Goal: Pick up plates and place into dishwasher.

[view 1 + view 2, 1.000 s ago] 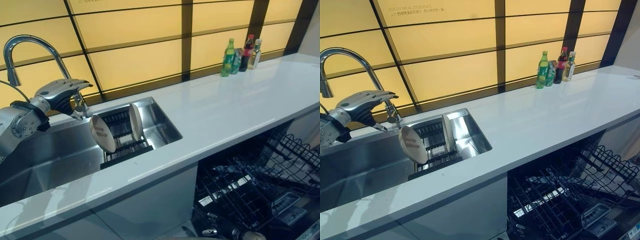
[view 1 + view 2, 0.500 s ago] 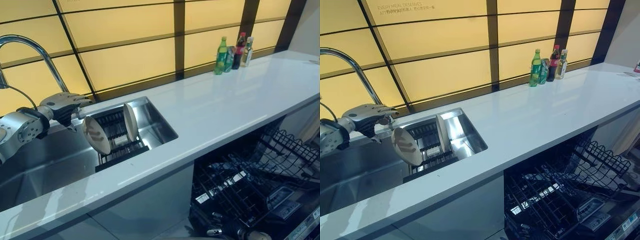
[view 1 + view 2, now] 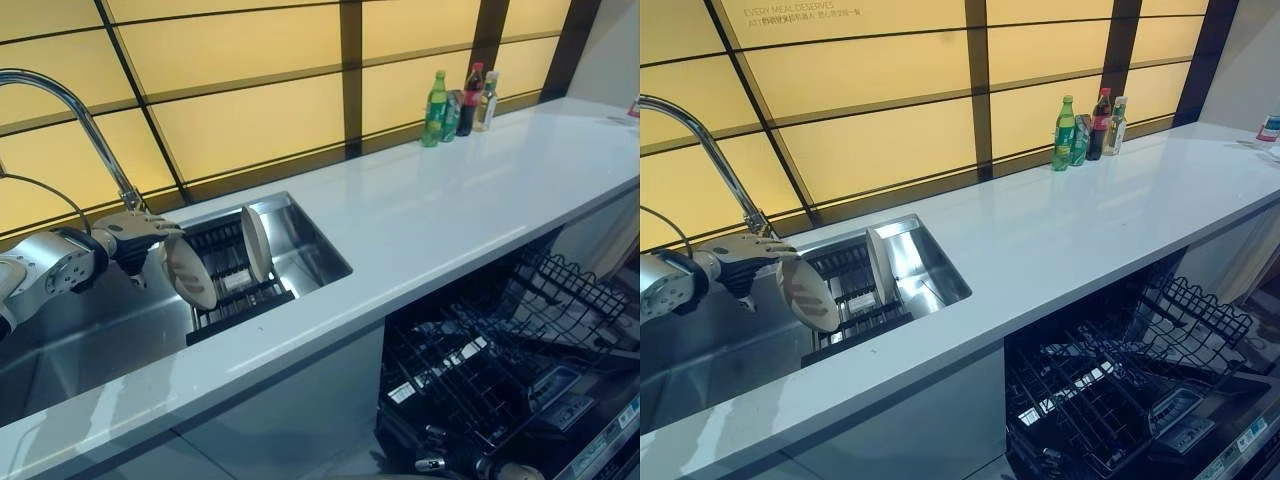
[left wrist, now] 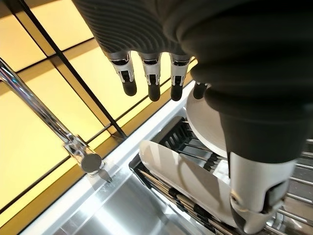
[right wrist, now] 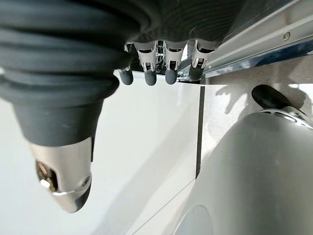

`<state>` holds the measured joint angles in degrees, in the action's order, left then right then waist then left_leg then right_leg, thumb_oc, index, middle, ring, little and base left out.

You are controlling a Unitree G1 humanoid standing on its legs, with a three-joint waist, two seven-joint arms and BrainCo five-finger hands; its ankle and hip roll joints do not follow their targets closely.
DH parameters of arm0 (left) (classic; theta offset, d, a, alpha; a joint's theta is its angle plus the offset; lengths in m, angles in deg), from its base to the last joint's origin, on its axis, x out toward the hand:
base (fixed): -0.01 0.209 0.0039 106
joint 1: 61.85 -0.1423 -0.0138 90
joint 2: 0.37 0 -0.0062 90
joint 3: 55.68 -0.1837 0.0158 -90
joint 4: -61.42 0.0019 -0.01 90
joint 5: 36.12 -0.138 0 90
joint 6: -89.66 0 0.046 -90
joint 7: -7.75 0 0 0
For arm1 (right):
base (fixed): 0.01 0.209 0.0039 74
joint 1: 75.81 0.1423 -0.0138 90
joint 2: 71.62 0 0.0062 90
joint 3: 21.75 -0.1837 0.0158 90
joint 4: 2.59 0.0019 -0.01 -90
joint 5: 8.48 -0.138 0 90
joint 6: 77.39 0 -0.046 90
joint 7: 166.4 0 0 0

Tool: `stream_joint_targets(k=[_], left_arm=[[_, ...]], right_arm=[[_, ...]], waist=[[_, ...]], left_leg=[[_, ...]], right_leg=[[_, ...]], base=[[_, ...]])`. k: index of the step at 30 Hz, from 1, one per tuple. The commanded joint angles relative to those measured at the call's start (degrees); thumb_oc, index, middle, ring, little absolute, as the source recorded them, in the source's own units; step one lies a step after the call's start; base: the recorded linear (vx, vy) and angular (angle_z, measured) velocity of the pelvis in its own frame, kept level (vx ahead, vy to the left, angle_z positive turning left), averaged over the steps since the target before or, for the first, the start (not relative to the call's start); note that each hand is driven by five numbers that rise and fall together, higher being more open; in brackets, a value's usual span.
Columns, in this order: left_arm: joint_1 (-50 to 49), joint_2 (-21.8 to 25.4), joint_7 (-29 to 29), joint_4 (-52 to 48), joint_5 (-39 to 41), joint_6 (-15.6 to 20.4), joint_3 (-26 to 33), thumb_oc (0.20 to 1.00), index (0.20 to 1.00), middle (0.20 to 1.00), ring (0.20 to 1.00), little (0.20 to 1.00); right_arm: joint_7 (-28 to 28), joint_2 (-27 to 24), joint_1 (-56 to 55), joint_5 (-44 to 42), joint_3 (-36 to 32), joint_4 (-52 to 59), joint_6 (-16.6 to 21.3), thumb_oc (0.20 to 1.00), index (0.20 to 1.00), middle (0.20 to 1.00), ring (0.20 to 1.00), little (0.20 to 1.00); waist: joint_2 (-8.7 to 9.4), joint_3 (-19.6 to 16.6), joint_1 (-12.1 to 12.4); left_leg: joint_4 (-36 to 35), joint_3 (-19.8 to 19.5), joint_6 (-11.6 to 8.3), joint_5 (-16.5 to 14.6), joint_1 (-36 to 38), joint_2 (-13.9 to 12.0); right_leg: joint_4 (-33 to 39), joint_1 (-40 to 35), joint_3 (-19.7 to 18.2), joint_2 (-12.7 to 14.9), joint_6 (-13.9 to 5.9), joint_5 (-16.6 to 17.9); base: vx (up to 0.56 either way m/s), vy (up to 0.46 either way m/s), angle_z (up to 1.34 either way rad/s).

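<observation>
**Op A:** I've got the left hand [image 3: 135,232] over the sink [image 3: 90,330], just beside the near plate [image 3: 190,272]. From the head cameras the hand sits at that plate's upper rim, on the faucet [image 3: 75,115] side. I can't say from there whether it touches.

**Op B:** What does the wrist camera give you?

**Op A:** In the left wrist view my fingers [image 4: 153,78] hang straight and relaxed, with the thumb [image 4: 257,196] set apart. The near plate lies between them and below, leaning in the dark rack [image 3: 240,285]. Nothing is clasped; the hand is loose and holds nothing.

**Op B:** And the second plate?

**Op A:** The far plate [image 3: 256,243] stands nearly upright in the same rack, further from the hand, with the near plate between them. In the wrist view it shows just past the fingertips.

**Op B:** Right hand?

**Op A:** The right hand [image 5: 156,63] shows in its own wrist view, fingers hanging loosely with nothing in them, in front of a white panel.

**Op B:** Dishwasher?

**Op A:** The dishwasher [image 3: 500,370] is open under the white counter [image 3: 450,210], just to the right of the sink, its black wire racks [image 3: 1110,370] pulled out. Some bottles [image 3: 458,98] stand at the far end of the counter against the yellow wall.
</observation>
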<state>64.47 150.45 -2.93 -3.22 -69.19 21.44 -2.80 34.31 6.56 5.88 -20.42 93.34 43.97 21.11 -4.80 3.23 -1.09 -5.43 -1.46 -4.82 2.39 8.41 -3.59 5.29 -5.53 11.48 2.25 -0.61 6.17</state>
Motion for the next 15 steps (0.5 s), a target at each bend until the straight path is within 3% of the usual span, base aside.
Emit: stream_joint_targets(k=[1,15], left_arm=[[6.9,-0.9,0.7,3.9,-1.7,-0.8,0.5,1.000,1.000,1.000,1.000,1.000],[7.1,-4.3,3.1,9.8,-6.0,-1.0,-0.9,1.000,1.000,1.000,1.000,1.000]], right_arm=[[-0.2,-0.6,2.1,-2.0,-0.4,1.8,2.7,1.000,1.000,1.000,1.000,1.000],[-0.3,-3.5,2.4,-2.6,-2.4,3.3,3.6,1.000,1.000,1.000,1.000,1.000]], waist=[[1.83,2.6,-1.8],[2.28,5.5,-3.6]], left_leg=[[0.4,4.8,4.88,-2.7,-0.9,6.1],[0.4,5.4,5.26,-2.2,-2.1,6.3]], right_leg=[[-0.3,-0.8,-1.9,2.1,-6.32,-2.2],[-0.3,1.2,-3.7,2.2,-6.47,-0.9]], base=[[0.00,0.000,0.00],[-0.02,0.071,-0.06]])
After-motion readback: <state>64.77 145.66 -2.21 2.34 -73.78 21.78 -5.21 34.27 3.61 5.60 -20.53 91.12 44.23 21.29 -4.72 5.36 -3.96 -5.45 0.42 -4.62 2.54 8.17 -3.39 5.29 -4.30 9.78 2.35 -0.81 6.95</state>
